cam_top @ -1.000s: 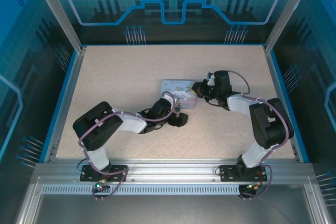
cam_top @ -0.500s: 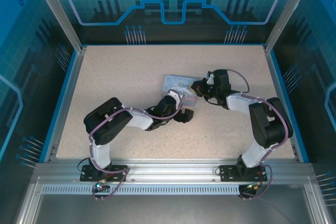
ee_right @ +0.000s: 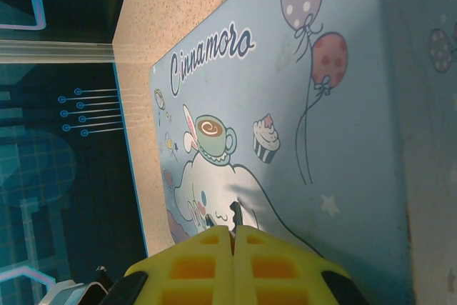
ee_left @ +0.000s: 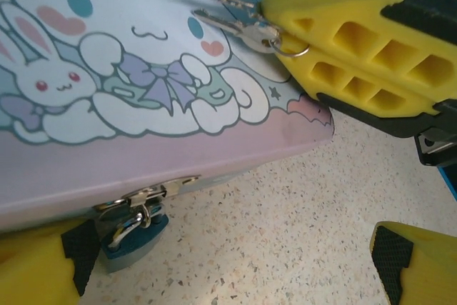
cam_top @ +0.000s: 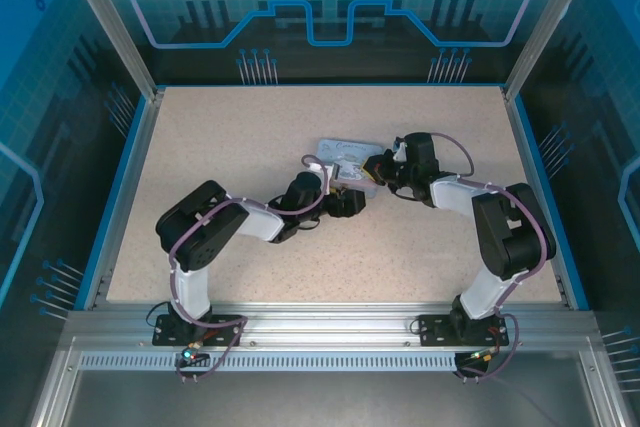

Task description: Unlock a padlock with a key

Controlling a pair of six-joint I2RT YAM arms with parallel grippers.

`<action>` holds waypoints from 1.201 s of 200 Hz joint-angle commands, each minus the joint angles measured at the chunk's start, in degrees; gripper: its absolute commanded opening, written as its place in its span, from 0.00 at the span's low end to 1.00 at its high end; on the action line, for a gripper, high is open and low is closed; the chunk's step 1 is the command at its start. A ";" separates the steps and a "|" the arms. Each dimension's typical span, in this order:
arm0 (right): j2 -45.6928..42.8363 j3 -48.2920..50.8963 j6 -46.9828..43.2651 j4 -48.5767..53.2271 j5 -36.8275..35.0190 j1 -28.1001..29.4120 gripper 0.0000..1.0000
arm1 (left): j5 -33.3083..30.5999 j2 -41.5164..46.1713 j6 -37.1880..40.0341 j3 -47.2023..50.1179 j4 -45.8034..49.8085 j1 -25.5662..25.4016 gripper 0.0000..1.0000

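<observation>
The pale blue cartoon tin (cam_top: 338, 154) lies mid-table. The small bluish-grey padlock (ee_left: 134, 239) hangs shut from the hasp on the tin's near side. My left gripper (ee_left: 228, 276) is open low at that side, its left finger (ee_left: 32, 266) right beside the padlock and its right finger (ee_left: 410, 262) well clear. In the top view the left gripper (cam_top: 346, 203) sits just in front of the tin. My right gripper (ee_right: 233, 230) is shut on the key (ee_right: 234, 213), whose tip pokes out over the lid. From the left wrist, the key (ee_left: 235, 25) and a second one on a ring hang from those yellow fingers (ee_left: 343, 55).
The right gripper (cam_top: 372, 169) hovers over the tin's right end, close to the left gripper. Speckled table (cam_top: 230, 137) stretches open to the left and back. Blue rails (cam_top: 128, 177) and glass walls border the table.
My left arm has swung forward and up against the tin's near side. The tin has turned and shifted slightly toward the back. The right gripper has barely moved.
</observation>
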State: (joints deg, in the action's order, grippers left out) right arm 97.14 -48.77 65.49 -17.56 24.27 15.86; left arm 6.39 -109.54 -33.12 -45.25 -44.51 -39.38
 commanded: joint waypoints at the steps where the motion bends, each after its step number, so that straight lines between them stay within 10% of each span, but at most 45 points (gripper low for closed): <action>1: 0.68 -1.30 -0.85 0.16 0.33 0.72 0.00 | 1.28 -1.67 -0.75 -0.73 -0.84 -0.20 0.99; 240: 0.67 -1.24 -0.36 0.68 -0.19 1.90 0.00 | -5.93 -3.86 -2.37 -3.51 3.06 -2.07 0.89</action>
State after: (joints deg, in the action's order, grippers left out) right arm 97.17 -48.77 65.52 -17.54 24.23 16.99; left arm 3.66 -112.90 -37.43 -47.09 -46.59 -41.10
